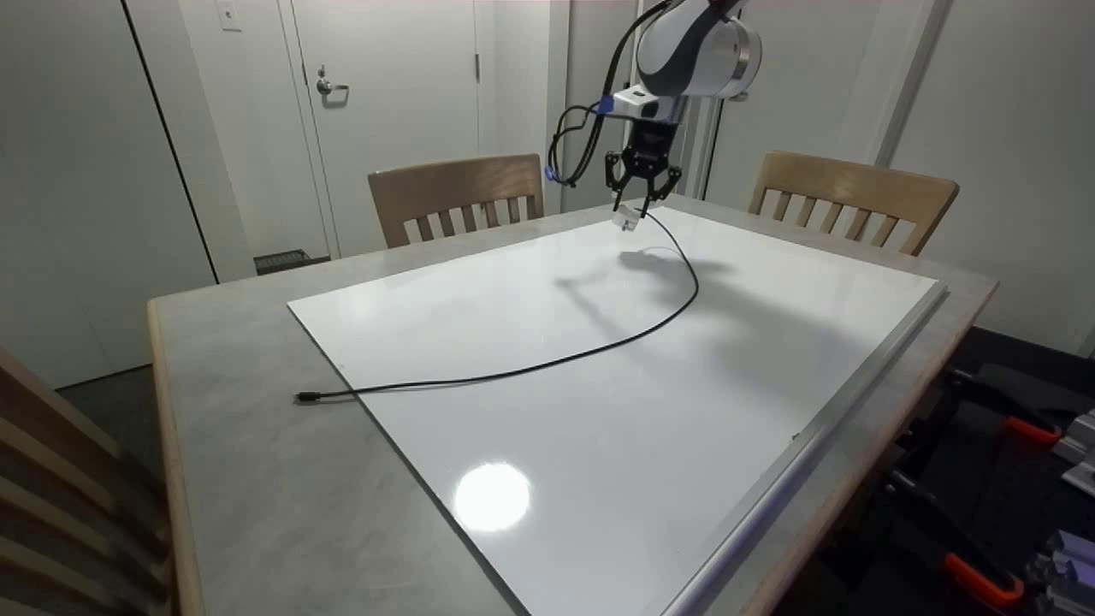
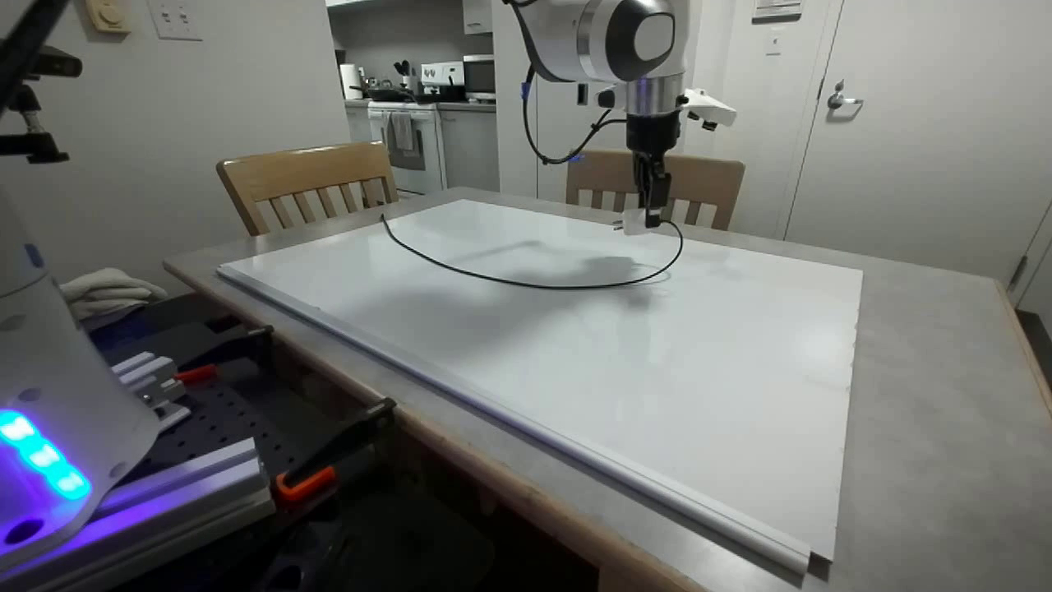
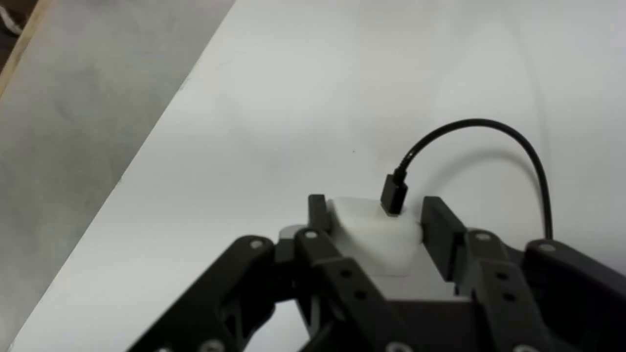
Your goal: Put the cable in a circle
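Note:
The black cable (image 1: 599, 349) runs in a long open curve across the white board. It also shows in another exterior view (image 2: 542, 287). Its free end (image 1: 308, 396) lies past the board's edge on the grey table. Its other end has a black connector (image 3: 394, 194) plugged into a white plug block (image 3: 376, 237). My gripper (image 3: 374, 211) is shut on this white block, with one finger on each side. In both exterior views the gripper (image 1: 630, 210) holds the block (image 2: 634, 222) above the board's far part, and the cable arcs down from it.
The white board (image 1: 599, 462) lies on a grey table (image 1: 257, 479) and has a raised metal rail (image 2: 526, 427) along one long side. Wooden chairs (image 1: 462, 192) (image 2: 312, 181) stand at the table edges. Clamps with orange parts (image 2: 306, 485) sit by the robot base (image 2: 57, 386).

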You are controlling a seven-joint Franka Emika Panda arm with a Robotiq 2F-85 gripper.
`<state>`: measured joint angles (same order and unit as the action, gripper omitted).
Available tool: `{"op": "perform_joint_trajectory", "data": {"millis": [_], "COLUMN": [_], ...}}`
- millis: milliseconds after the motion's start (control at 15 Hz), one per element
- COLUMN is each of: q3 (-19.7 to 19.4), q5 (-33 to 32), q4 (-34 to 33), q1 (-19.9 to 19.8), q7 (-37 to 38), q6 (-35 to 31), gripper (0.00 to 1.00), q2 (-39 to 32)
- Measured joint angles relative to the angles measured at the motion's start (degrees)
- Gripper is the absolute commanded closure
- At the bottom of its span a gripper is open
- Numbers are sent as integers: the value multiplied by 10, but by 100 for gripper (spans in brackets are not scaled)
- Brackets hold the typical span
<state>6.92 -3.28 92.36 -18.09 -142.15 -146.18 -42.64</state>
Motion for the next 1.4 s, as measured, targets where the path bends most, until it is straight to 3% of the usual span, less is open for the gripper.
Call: {"op": "perform_joint_trajectory", "data": {"millis": [267, 400, 467, 867, 933, 1067, 1200, 1400], "q3": [31, 100, 132, 136, 136, 137, 149, 206], "q5": [-3, -97, -129, -132, -132, -137, -179, -295], "q4": [-9, -9, -9, -9, -9, -9, -9, -7], "q1": [13, -23, -42, -45, -45, -45, -50, -80], "q7": [-82, -63, -67, -66, -66, -66, -66, -68], "q6": [1, 1, 1, 1, 1, 1, 0, 1], "gripper": [74, 74, 49, 49, 74, 74, 74, 74], "q2": [-3, -14, -22, -28, -27, -28, -29, -36]}}
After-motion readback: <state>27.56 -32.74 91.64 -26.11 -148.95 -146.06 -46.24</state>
